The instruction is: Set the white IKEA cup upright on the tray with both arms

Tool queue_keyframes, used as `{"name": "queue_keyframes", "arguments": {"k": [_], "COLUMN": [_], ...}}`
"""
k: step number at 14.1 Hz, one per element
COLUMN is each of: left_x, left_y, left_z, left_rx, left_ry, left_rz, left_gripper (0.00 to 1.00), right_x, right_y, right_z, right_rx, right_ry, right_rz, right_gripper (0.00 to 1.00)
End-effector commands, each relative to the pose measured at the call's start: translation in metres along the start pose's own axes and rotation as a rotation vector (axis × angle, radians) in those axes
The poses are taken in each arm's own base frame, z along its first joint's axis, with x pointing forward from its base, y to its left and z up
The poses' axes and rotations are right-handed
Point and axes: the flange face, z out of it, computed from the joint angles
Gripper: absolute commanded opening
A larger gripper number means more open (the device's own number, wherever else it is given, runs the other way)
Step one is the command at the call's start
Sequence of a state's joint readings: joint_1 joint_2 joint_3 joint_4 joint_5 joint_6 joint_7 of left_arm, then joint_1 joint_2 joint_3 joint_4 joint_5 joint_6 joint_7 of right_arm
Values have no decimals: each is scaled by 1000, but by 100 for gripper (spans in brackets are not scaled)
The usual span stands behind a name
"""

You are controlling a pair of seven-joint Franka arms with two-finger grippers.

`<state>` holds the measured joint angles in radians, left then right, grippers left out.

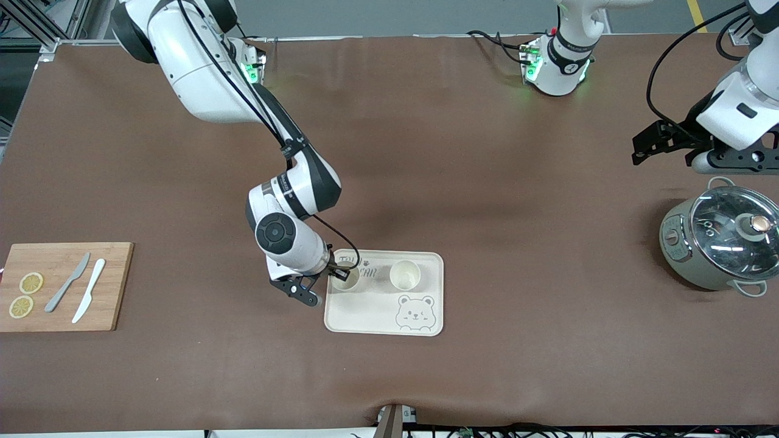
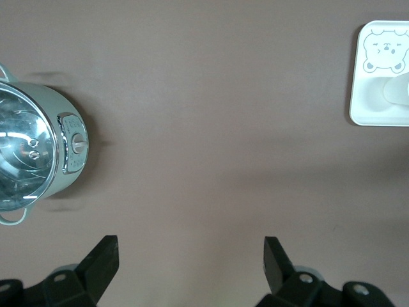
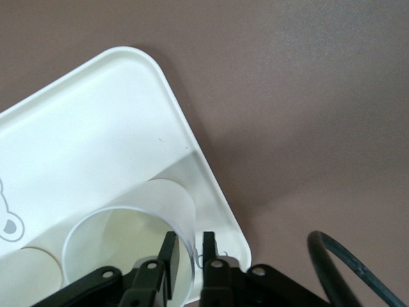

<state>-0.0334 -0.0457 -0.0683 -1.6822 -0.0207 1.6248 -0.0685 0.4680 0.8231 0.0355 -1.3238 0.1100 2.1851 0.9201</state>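
**Two white cups upright on the bear tray**

A white cup, plain and open-mouthed, stands upright on the cream tray at the end toward the right arm. The right gripper straddles its rim, one finger inside and one outside, jaws narrowly parted around the wall. A second white cup stands upright beside it. The left gripper waits with jaws spread wide, near a glass-lidded pot.
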Motion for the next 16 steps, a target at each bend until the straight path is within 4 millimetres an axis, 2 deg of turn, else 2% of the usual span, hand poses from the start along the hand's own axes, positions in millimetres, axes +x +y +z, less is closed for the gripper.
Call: {"name": "queue_keyframes", "arguments": {"k": [1, 3, 5, 8, 10, 11, 12, 16], "left_x": [6, 6, 5, 6, 6, 5, 5, 7], "left_y": [1, -1, -2, -1, -1, 0, -1, -4], "left_z": [-2, -5, -12, -13, -13, -14, -15, -17], "left_rx": [-1, -3, -3, -7, -13, -14, -16, -15], "left_ry": [7, 13, 28, 30, 30, 31, 34, 39], "left_rz": [25, 22, 23, 22, 21, 21, 19, 15], "left_gripper": [100, 100, 100, 100, 100, 100, 100, 100], "right_x": [0, 2, 5, 13, 35, 43, 47, 82], "right_y": [-11, -18, -15, -5, 14, 24, 33, 97], "right_z": [-21, -51, -64, -89, -112, -141, -157, -220], "right_rx": [0, -14, -33, -40, -39, -25, -21, -36], "right_ry": [3, -13, -23, -24, -28, -17, -13, -39], "right_rz": [-6, -11, -7, 8, 30, 10, -23, -184], "right_gripper": [100, 100, 100, 100, 100, 100, 100, 100]}}
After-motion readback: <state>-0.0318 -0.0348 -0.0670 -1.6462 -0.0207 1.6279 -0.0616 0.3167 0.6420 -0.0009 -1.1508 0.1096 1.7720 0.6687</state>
